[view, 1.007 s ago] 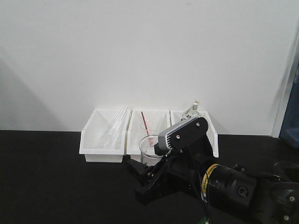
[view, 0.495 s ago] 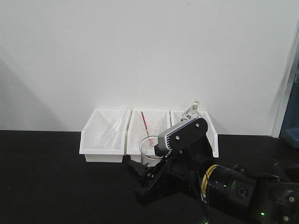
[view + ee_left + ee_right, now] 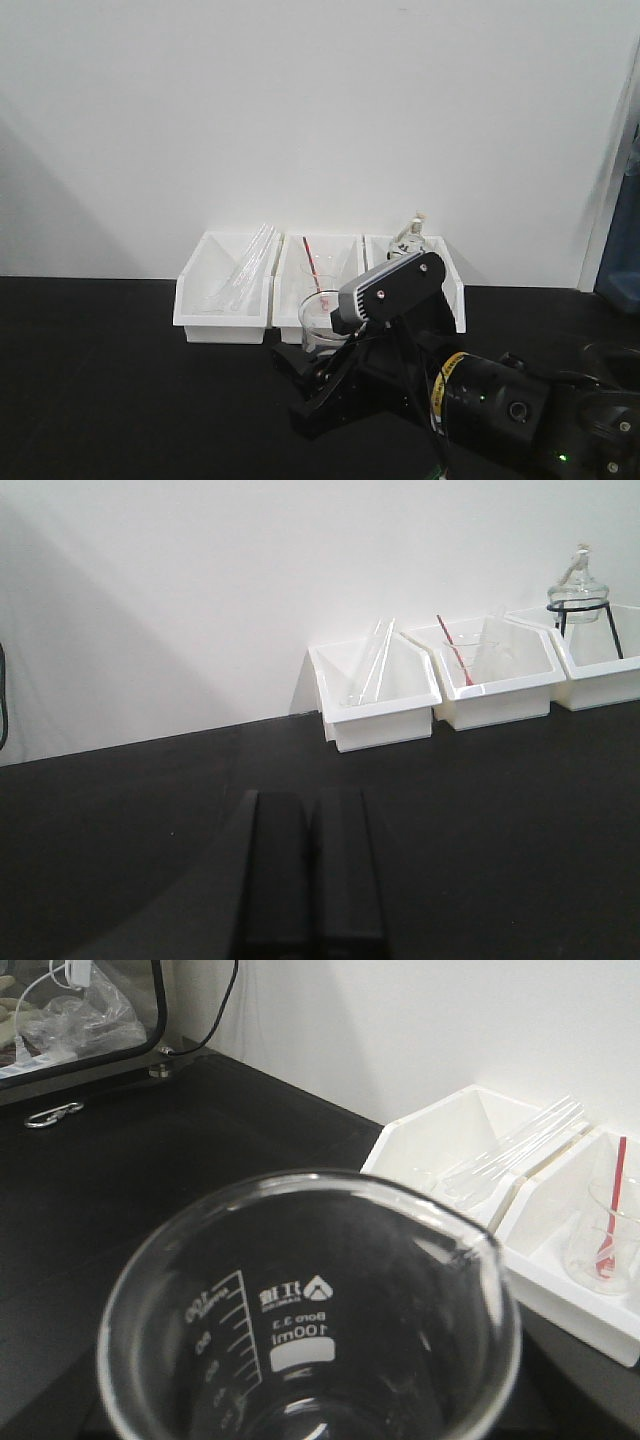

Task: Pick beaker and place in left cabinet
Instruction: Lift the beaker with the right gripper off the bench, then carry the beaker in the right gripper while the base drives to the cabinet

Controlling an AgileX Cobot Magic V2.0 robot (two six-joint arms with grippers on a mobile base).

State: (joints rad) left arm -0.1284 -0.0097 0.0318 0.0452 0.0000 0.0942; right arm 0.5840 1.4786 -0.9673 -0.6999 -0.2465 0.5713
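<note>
The beaker is carried upright, mouth up, at the right pincer, just near of the middle white tray on the black tabletop. The upright hold is judged to be chosen so that the glass can be set down on its base without being turned. In the right wrist view the open rim and printed scale fill the frame, which suggests the glass sits directly under that camera. The fingers themselves are hidden there, but in the front view the black pincer is seen narrowed around the lower wall of the beaker, whose base is covered. The left pincer is held low over the bare tabletop with its two fingers pressed together and nothing between them, well apart from the trays; it is judged to be parked out of the way. The other clear beaker with the red rod is left in the middle tray. The glass tubes lie in the left tray, and the round flask stands on its tripod in the right one. The left cabinet is shown only in part, at the top left of the right wrist view, so the carry towards it is judged yet to come.
</note>
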